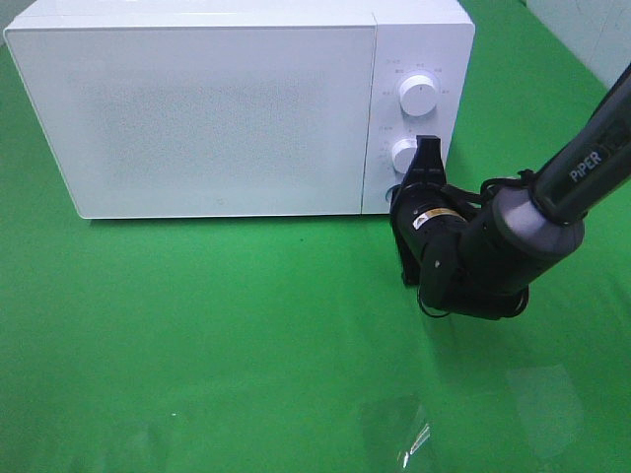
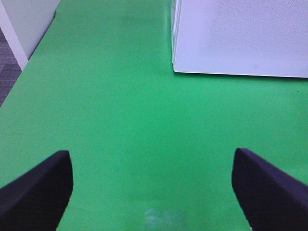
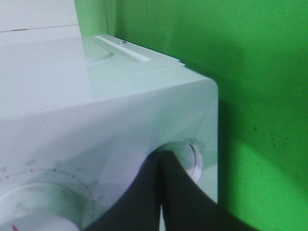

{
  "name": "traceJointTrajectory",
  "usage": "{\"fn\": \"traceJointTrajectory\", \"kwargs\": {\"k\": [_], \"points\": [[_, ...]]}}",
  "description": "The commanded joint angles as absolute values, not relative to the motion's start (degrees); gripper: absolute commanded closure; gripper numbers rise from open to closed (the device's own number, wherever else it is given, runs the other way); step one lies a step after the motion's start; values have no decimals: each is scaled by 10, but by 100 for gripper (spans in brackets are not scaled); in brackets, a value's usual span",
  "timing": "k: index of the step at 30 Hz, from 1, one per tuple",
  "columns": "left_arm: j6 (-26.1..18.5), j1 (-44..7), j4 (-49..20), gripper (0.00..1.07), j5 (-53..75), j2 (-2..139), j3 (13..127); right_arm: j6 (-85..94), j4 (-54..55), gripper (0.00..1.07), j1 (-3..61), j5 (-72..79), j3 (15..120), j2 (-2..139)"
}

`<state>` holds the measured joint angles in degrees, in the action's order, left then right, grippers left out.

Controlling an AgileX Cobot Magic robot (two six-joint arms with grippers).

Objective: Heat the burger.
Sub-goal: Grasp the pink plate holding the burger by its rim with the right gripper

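Observation:
The burger is out of view. The white microwave (image 1: 197, 108) stands at the back with its door closed; it also shows in the left wrist view (image 2: 240, 38). My right gripper (image 1: 427, 150) is at the control panel with its fingers pressed together, tips against the lower knob (image 1: 402, 155). In the right wrist view the shut gripper (image 3: 161, 161) meets at the lower knob (image 3: 193, 161). My left gripper (image 2: 151, 187) is open and empty over the green mat, apart from the microwave; it does not show in the high view.
The upper knob (image 1: 418, 96) sits above the lower one and shows in the right wrist view (image 3: 38, 207). A green mat (image 1: 197, 335) covers the table. A white wall or cabinet (image 2: 24, 24) stands at the mat's edge.

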<state>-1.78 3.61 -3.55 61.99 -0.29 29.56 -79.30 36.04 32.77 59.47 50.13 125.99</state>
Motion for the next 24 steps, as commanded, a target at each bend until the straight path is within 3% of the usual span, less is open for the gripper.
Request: {"fn": "traceJointTrajectory", "kwargs": {"k": [1,12,24], "points": [[-19,37,-40,25,614,-11,296,-787,379,107,312,694,541,1252],[-19,37,-40,25,614,-11,296,-779,376,107,308,765,614,1285],[-19,37,-40,25,614,-11,296,-778,375,107,308,751,613,1285]]}}
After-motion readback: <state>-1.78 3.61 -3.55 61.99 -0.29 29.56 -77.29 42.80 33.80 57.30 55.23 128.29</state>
